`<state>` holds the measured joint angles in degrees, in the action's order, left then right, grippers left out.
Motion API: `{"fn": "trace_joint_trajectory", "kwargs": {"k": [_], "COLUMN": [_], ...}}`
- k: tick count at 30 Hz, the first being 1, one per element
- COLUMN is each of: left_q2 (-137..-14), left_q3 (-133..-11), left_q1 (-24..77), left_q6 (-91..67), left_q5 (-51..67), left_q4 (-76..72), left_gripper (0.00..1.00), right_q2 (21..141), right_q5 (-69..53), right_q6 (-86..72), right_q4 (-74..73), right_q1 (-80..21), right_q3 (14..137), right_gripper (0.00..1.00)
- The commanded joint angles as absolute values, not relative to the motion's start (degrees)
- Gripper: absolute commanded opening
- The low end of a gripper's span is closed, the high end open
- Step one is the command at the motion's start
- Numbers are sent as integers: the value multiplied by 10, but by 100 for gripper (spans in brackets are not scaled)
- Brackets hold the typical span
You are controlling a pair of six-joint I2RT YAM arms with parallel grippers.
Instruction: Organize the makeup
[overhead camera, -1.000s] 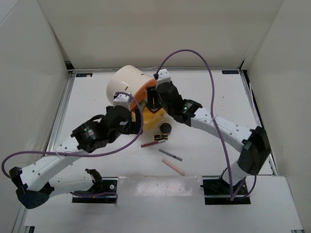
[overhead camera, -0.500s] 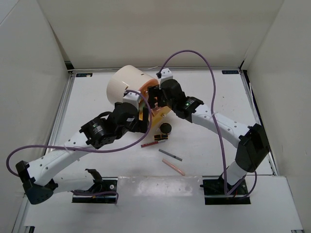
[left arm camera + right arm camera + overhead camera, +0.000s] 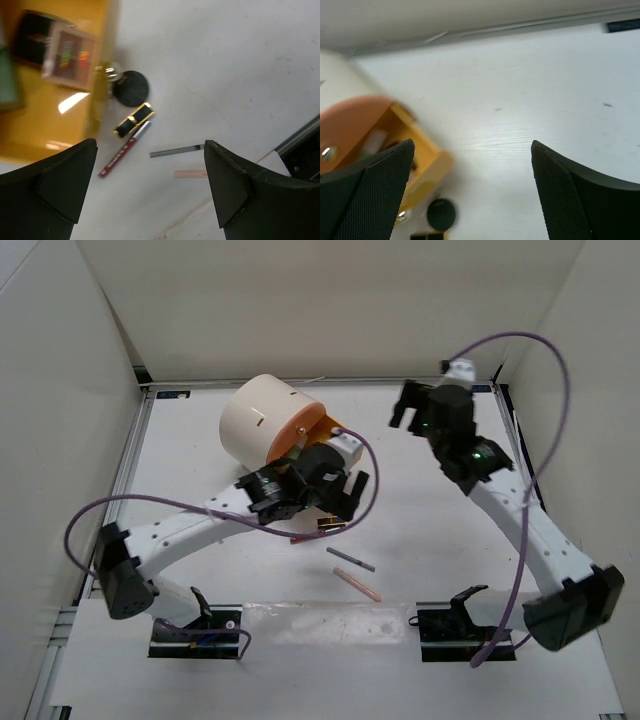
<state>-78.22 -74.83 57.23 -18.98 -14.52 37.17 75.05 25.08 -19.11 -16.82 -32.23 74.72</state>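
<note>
Left wrist: left hand [image 3: 150, 146] gaping, empty, over grey pencil [image 3: 176, 150] and black round compact [image 3: 131, 88] on desk [image 3: 240, 60]. Step?
— Likely gathering loose makeup. Right hand [image 3: 472, 145] open, empty, well apart. Next: lower, pinch pencil.

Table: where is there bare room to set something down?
Bare table lies between the grey pencil and the right arm, and left of the cream cylinder. It is crowded before the cylinder's orange front, where the black compact and other makeup sit under the left end effector.
</note>
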Motion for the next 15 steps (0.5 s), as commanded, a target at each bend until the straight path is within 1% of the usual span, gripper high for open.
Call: {"fn": "trace_joint_trajectory", "kwargs": {"k": [1, 4, 6, 7, 8, 11, 14, 15], "left_q2": [-852, -919, -974, -993, -1030, -1079, -1114, -1120], "left_q3": [-780, -795, -807, -812, -820, -820, -826, -828], "left_q1": [619, 640, 647, 649, 650, 652, 654, 653], "left_q6": [-162, -170, -185, -207, -220, -263, -293, -293], "left_q5": [-107, -106, -130, -151, -200, -284, -357, -366], "left_q4": [337, 325, 330, 337, 343, 341, 344, 345], "left_gripper": [98, 98, 98, 98, 98, 98, 98, 98], "right_q2": [675, 636, 622, 621, 619, 615, 619, 623], "right_q5": [264, 246, 229, 222, 215, 183, 144, 133], "right_q6": [-241, -243, -243, -243, -243, -241, -236, -236], "right_q4": [-211, -230, -242, -246, -253, -251, -250, -250], "right_q1": [-255, -204, -174, -165, -150, -130, -102, -95], "right_q3": [701, 665, 654, 647, 643, 622, 612, 607], "right_gripper": [99, 99, 99, 99, 99, 99, 99, 99]}}
